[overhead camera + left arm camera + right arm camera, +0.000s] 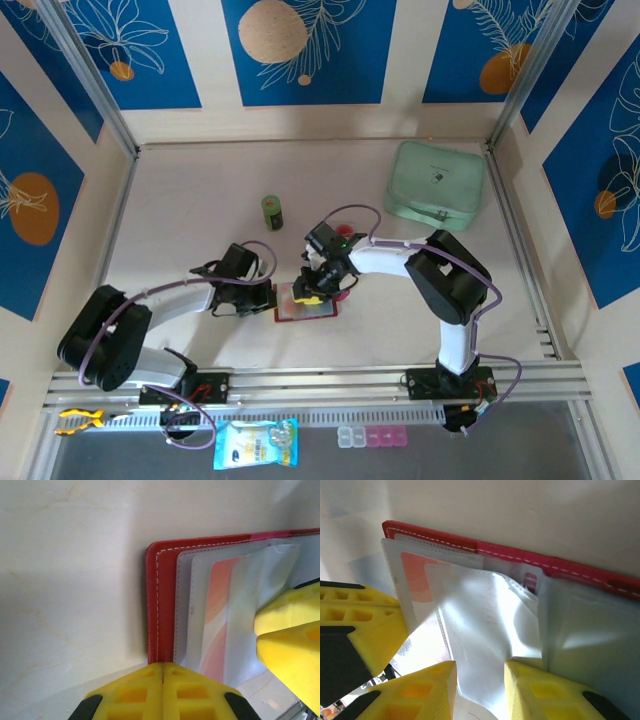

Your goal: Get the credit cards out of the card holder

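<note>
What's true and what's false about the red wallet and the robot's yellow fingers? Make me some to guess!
1. The red card holder lies open, its clear sleeves showing. True.
2. The left gripper is wide open. False: its fingers are pressed together.
3. A clear sleeve sits between the fingers of the right gripper. True.
4. The mint-green pouch lies right beside the card holder. False: it lies well apart, far back on the right.
5. An orange-striped card shows inside a sleeve. True.
</note>
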You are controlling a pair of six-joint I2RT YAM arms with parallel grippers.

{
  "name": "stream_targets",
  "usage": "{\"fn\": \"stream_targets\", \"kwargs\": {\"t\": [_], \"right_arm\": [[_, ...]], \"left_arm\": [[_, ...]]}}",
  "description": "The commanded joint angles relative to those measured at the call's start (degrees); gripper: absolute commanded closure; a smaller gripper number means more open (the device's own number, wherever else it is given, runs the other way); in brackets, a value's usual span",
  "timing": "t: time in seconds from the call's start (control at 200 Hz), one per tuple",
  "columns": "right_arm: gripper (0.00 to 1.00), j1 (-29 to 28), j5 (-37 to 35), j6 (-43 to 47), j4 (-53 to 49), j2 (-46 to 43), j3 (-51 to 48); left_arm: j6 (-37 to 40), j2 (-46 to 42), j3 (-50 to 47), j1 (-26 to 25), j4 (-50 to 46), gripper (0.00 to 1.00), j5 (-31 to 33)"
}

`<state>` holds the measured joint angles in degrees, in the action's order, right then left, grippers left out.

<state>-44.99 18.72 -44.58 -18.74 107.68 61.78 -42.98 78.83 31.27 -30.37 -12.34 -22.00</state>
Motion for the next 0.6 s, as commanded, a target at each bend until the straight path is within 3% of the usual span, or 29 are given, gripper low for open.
{"fn": "stream_targets", "kwargs": {"t": [0.0,0.32,0.595], "right_arm": [[0.68,1.1,2.5,-0.3,2.0,-1.6,-3.0],[0.68,3.9,9.4,-2.9,12.5,-2.5,-9.1],[0.68,5.3,12.1,-4.4,16.8,-2.2,-11.6]], "left_arm": [[-0.1,-2.0,1.8,0.6,-1.9,0.96,0.5],[-3.2,-5.4,4.4,0.1,-1.6,0.81,-0.2],[-5.7,-1.2,6.2,-2.2,1.8,0.73,-2.0]]}}
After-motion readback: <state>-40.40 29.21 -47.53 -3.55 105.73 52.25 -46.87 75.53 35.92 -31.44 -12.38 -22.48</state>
